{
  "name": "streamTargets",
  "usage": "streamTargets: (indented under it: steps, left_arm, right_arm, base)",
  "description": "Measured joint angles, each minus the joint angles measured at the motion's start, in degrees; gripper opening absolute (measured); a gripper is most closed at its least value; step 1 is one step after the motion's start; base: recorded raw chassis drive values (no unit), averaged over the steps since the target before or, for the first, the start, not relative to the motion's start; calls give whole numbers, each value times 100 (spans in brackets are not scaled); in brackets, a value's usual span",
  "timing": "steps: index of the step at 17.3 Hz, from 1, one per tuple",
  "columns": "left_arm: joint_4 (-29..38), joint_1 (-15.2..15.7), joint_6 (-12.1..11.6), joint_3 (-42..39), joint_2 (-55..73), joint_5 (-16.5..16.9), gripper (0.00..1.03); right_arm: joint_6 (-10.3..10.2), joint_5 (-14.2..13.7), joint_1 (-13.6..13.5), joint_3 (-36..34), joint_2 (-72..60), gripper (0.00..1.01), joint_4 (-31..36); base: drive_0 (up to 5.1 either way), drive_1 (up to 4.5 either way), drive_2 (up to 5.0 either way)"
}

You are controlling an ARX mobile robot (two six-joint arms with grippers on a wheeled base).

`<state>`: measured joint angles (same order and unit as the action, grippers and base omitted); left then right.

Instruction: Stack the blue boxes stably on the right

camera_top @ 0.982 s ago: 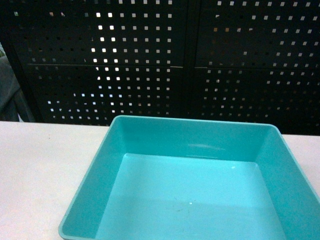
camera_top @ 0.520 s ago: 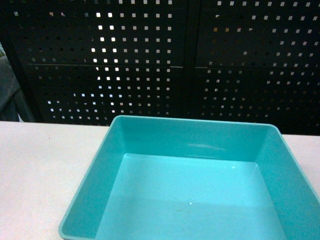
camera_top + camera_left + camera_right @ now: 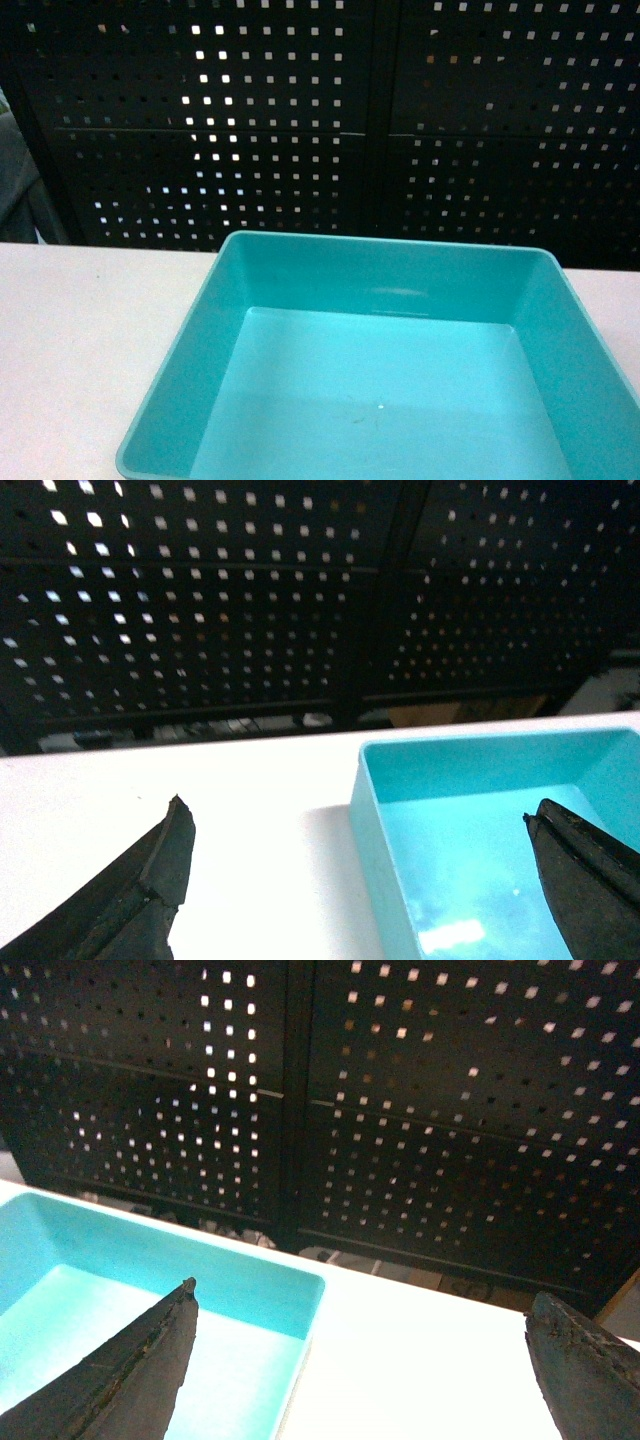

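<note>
Both hands hang spread wide and empty: the left hand point(image 3: 360, 880) frames the tub's left wall, one finger point(image 3: 140, 890) over bare bench and the other over the tub's floor, while the right hand point(image 3: 360, 1370) straddles the tub's far right corner in the same way. Neither touches anything. Only one turquoise tub point(image 3: 385, 360) shows in any view; it sits upright and open-topped on the pale bench point(image 3: 80, 340), just right of the middle of the head view, close under the robot, its near edge cut off by the frame. A dark perforated panel point(image 3: 300, 120) closes off the back. Its far wall runs square to the panel, so it sits aligned with the bench, not skewed; whether it is longer across or front to back cannot be told, since the near end is out of sight. No second tub is visible, so the step looks like the approach to a two-sided grip. The next move probably calls for lowering both hands onto opposite rims, closing evenly, and lifting level so the tub nests without tipping.
</note>
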<state>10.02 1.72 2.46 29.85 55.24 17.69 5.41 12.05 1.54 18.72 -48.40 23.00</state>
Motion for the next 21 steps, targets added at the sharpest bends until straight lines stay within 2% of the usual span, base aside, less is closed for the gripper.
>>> streamTargets:
  steps: [1, 2, 3, 4, 6, 7, 9, 12, 14, 16, 19, 21]
  left_arm:
    - [-352, -122, 4, 542, 553, 52, 98]
    - [-662, -243, 0, 1154, 1075, 46, 98]
    - [-896, -313, -15, 1733, 1600, -63, 98]
    - [-1158, -446, -107, 2264, 2164, -201, 98]
    - [-1327, -702, -315, 2809, 3038, -643, 98]
    - [-1495, -793, -334, 2992, 3386, -813, 98]
    - [-1510, -1025, -330, 3283, 3941, -1003, 98]
    - [-1510, -1322, -280, 3499, 4529, -1285, 98]
    - [-1561, -1475, -122, 3558, 4846, -1392, 98]
    - [-1628, -1620, 162, 3580, 5086, -1521, 98]
    - [-1829, -1792, 623, 3580, 5327, -1504, 98]
    - [-1930, -1921, 955, 3552, 5462, -1696, 98]
  right_arm:
    - [190, 39, -74, 413, -632, 98, -151]
    - [293, 37, -157, 868, -1215, 98, -485]
    - [374, 13, -273, 1300, -1753, 98, -752]
    - [496, -184, -433, 1762, -2332, 98, -850]
    - [684, -365, -686, 2426, -3202, 98, -1128]
    - [807, -503, -807, 2549, -3587, 98, -1067]
    - [981, -688, -866, 2575, -4271, 98, -990]
    - [1038, -863, -879, 2514, -4907, 98, -765]
    - [1038, -866, -944, 2492, -5281, 98, -605]
    - [1060, -863, -925, 2426, -5650, 98, -387]
    - [1060, -839, -787, 2341, -6030, 98, -107]
    - [1073, -835, -713, 2341, -6118, 98, 116]
  base:
    - [0, 0, 0]
    - [0, 0, 0]
    - [0, 0, 0]
    - [0, 0, 0]
    - [0, 0, 0]
    - [0, 0, 0]
    - [0, 0, 0]
    - [0, 0, 0]
    - [0, 0, 0]
    - [0, 0, 0]
    - [0, 0, 0]
    - [0, 0, 0]
